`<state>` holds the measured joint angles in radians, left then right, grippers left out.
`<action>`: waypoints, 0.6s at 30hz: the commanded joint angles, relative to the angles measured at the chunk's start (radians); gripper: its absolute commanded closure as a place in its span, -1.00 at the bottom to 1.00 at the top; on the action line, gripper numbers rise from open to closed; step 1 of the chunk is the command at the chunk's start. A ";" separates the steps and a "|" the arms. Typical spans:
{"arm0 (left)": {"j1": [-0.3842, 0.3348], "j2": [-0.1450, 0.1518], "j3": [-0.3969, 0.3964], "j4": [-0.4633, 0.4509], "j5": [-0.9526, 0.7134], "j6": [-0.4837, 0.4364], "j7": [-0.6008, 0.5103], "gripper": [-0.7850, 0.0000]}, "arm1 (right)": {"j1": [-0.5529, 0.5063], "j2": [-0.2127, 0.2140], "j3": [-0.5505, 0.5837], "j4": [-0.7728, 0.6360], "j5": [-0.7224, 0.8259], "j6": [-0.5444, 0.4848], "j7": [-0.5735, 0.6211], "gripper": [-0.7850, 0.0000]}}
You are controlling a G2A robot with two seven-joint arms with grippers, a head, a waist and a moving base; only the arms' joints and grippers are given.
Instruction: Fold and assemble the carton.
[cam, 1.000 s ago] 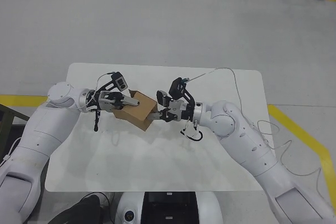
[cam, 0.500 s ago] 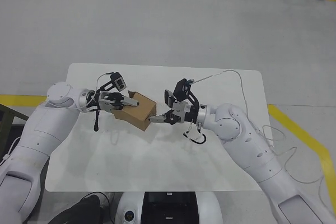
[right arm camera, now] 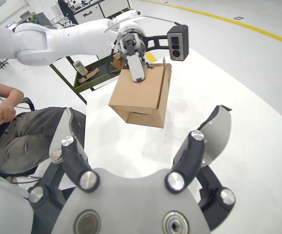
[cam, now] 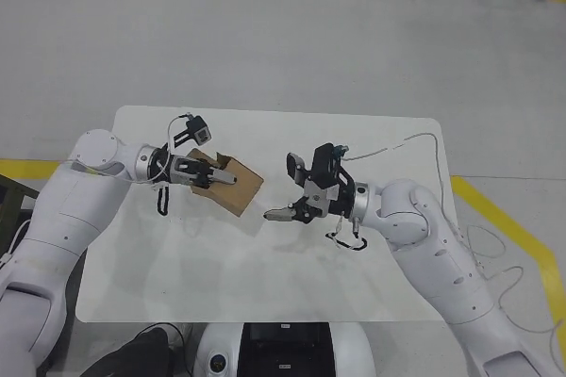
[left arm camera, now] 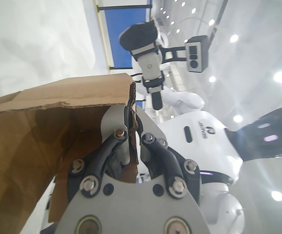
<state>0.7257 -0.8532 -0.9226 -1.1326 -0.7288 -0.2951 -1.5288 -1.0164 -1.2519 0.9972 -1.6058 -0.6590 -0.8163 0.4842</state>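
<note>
While the left jaws are pinched shut on one wall of the carton [cam: 228,184], the right jaws stand wide open with nothing between them. They are apart from the carton, just to its right and slightly nearer. The carton is over the far, left-of-centre part of the white worktop [cam: 264,273], turned at an angle to its edges. From the right wrist it looks tilted, and whether its underside touches the worktop cannot be told. One left finger [right arm camera: 136,70] lies flat on the outer face of the gripped wall, and its partner is hidden behind that wall there. The end facing the right jaws shows flaps folded inward around a dark recess; whether that end is fully closed is hard to make out. From the left wrist the carton's brown wall is cut off at the edge and its inside lies in shadow, with a ragged corrugated edge squeezed in the left jaws.
</note>
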 commanded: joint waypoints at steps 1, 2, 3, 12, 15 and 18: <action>-0.011 0.001 0.000 -0.038 0.065 -0.006 0.010 1.00 | 0.001 0.003 -0.001 -0.004 -0.035 -0.044 -0.007 -1.00; -0.013 0.004 0.002 -0.062 0.119 -0.020 0.023 1.00 | 0.000 0.004 0.001 -0.005 -0.054 -0.062 -0.016 -1.00; -0.012 0.006 0.006 -0.089 0.164 -0.024 0.028 1.00 | -0.002 0.006 0.004 -0.003 -0.082 -0.074 -0.018 -1.00; 0.002 0.046 0.046 -0.283 0.552 -0.108 0.112 1.00 | -0.071 0.036 0.081 -0.040 -0.230 -0.146 -0.061 -1.00; 0.014 0.057 0.060 -0.328 0.659 -0.162 0.166 1.00 | -0.110 0.048 0.117 -0.064 -0.249 -0.154 -0.074 -1.00; 0.031 0.063 0.074 -0.380 0.781 -0.216 0.220 1.00 | -0.147 0.059 0.150 -0.087 -0.264 -0.159 -0.088 -1.00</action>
<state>0.7512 -0.7914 -0.8520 -1.4980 0.0058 -0.4944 -1.3267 -1.1548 -1.1957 1.1395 -1.6877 -0.9201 -0.9739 0.3993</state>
